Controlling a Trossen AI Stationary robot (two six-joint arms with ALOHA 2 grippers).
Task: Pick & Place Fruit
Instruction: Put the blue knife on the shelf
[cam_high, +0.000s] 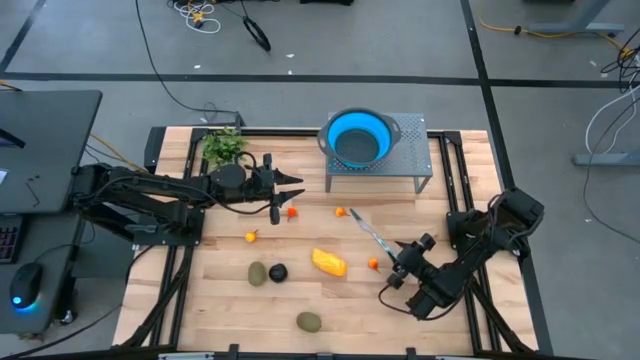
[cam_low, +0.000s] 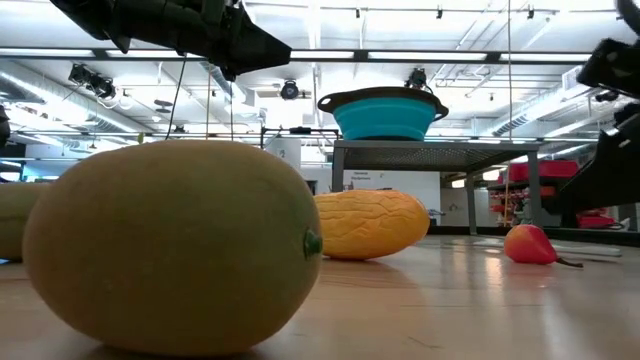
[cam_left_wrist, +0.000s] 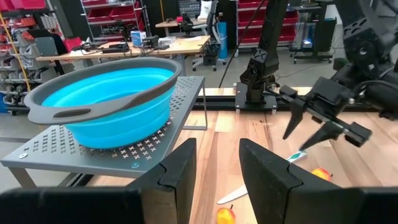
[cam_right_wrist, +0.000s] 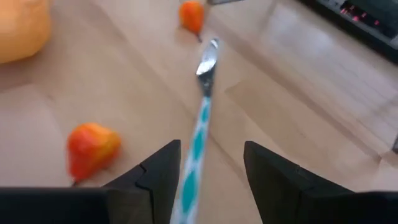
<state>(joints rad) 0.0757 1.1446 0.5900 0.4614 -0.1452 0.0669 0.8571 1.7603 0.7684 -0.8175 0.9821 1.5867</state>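
The right hand is held wide over the striped knife; it should be shifted onto the small orange fruit before closing. The left hand waits, open.

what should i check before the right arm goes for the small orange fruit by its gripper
1. Right gripper open: ok, fingers spread.
2. Small orange fruit free on the table: ok.
3. Gripper lined up with it: not ok, the striped utensil runs between the fingers and the fruit sits beside it.
4. Blue bowl on the metal rack: ok.
5. Left gripper clear of the target: ok, it is across the table.
6. Bowl empty: ok in the high view.
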